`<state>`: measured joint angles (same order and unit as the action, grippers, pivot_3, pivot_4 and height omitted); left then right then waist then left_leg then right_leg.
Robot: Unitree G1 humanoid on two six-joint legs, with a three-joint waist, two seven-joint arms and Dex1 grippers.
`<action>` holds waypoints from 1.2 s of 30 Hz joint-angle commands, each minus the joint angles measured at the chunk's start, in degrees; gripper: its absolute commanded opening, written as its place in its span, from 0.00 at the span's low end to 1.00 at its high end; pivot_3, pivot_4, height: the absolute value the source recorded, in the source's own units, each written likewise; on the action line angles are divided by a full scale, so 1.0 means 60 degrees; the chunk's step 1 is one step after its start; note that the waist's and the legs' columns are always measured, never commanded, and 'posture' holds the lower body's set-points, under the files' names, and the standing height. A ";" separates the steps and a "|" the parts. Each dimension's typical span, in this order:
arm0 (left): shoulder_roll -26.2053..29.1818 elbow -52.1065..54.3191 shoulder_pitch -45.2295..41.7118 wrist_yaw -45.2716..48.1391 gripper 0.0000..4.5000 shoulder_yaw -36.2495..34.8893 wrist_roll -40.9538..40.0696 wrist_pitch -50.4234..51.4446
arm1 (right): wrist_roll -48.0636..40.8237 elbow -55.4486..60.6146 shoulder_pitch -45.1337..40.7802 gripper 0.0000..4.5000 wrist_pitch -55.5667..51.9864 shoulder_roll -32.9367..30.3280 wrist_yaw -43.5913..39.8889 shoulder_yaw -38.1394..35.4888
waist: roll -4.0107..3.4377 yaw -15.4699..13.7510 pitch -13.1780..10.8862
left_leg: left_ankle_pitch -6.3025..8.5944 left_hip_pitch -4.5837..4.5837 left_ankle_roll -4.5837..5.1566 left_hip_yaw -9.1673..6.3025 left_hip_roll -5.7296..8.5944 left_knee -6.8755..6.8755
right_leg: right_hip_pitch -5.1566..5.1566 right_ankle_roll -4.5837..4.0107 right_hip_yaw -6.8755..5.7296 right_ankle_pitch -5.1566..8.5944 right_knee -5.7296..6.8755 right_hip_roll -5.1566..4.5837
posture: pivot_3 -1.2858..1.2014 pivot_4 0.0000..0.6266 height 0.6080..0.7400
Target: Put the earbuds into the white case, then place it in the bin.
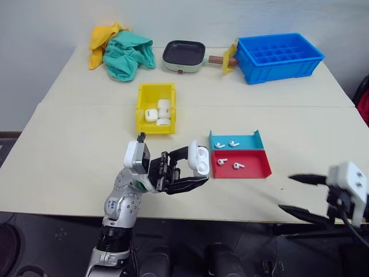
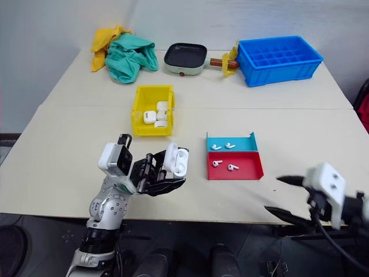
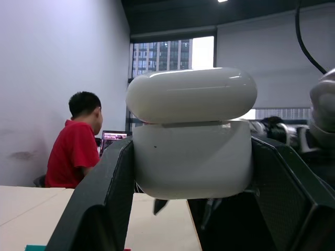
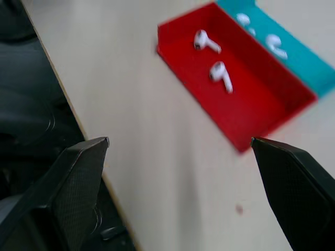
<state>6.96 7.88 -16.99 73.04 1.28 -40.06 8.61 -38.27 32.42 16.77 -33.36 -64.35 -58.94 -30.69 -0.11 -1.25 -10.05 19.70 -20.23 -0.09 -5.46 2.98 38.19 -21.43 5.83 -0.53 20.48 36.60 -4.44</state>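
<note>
The left claw (image 1: 193, 171) pinches the white case (image 1: 200, 160), lid open. The spread right claw (image 1: 297, 194) must next pick earbuds (image 1: 229, 164) lying ahead of it.

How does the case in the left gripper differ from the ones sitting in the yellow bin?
The held white case is clamped between the left gripper's fingers above the table with its lid flipped open; the cases in the bin lie loose on the floor of the yellow bin, and they look closed. All are glossy white, rounded and similar in size.
</note>
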 commanded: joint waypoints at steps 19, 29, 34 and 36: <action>0.0681 0.0175 0.0958 -0.0360 0.62 0.0055 0.0187 -0.0935 | 0.2815 -0.2149 -0.9022 0.39 -0.2899 0.0742 0.0334 0.8108 | 0.0015 -0.0006 -0.0009 | 0.0008 -0.0058 0.0000 -0.0049 0.0013 -0.0003 | -0.0046 0.0010 -0.0045 -0.0005 -0.0021 -0.0020 | 0.52 0.24 1.00; 0.0899 0.0444 0.1350 -0.0566 0.62 0.0219 0.0191 -0.0946 | 0.3854 -0.2766 -0.9349 0.39 -0.2835 0.1181 -0.0098 0.8939 | 0.0015 -0.0026 -0.0009 | 0.0008 -0.0064 0.0000 -0.0051 0.0016 -0.0002 | -0.0054 0.0010 -0.0044 -0.0005 -0.0019 -0.0024 | 0.52 0.24 1.00; 0.0986 0.0386 0.1280 -0.0584 0.62 0.0203 0.0235 -0.1035 | 0.4330 -0.3103 -0.9234 0.39 -0.2595 0.1273 -0.0221 0.9088 | 0.0015 -0.0017 -0.0009 | 0.0008 -0.0064 0.0000 -0.0050 0.0015 -0.0002 | -0.0056 0.0010 -0.0044 -0.0005 -0.0016 -0.0023 | 0.52 0.24 1.00; 0.1018 0.0369 0.1281 -0.0580 0.62 0.0191 0.0235 -0.1052 | 0.4457 -0.3229 -0.9156 0.39 -0.2508 0.1327 -0.0266 0.9103 | 0.0015 -0.0016 -0.0009 | 0.0008 -0.0064 0.0000 -0.0049 0.0015 -0.0003 | -0.0058 0.0010 -0.0044 -0.0005 -0.0016 -0.0023 | 0.52 0.24 1.00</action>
<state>12.61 8.44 -9.04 69.53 2.33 -38.64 2.98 -12.34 12.87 -38.15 -49.37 -56.47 -60.05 24.38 -0.02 -1.35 -10.11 19.75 -20.61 -0.09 -5.76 3.07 38.17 -21.79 5.89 -0.79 20.45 36.50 -4.58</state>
